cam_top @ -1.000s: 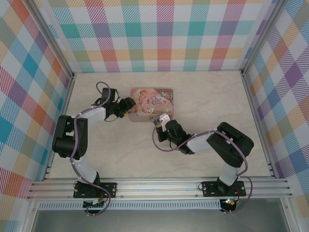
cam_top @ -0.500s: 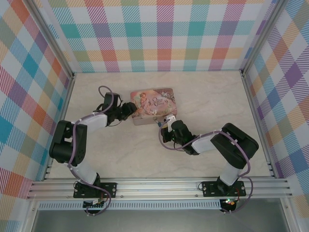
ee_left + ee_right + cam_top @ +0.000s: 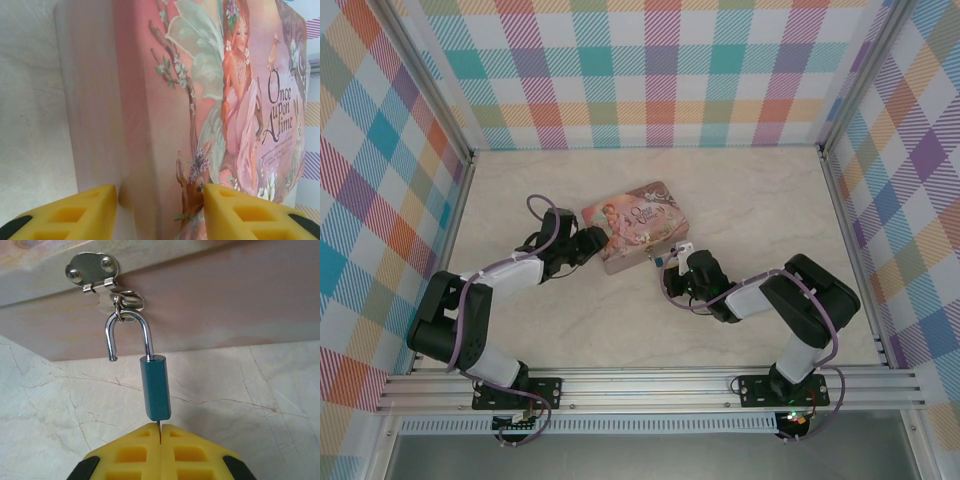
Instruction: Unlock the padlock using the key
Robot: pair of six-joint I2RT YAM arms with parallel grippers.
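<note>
Below the hasp (image 3: 92, 271), right end effector (image 3: 160, 434) pinches key (image 3: 158, 428); left end effector (image 3: 160, 200) straddles tin's corner.

You get little of the key (image 3: 159, 430): a thin sliver under the padlock (image 3: 155, 387), the rest buried between the right fingers (image 3: 131, 456), whose bases run off the bottom edge. The tin (image 3: 225, 295) behind is cut by the top and side edges there. From the left wrist, the tin runs past the top and bottom edges, the left fingers (image 3: 75, 212) are cropped at the bottom, and the tin's corner between them is blurred. From above, padlock and key are too small for you to tell apart.
</note>
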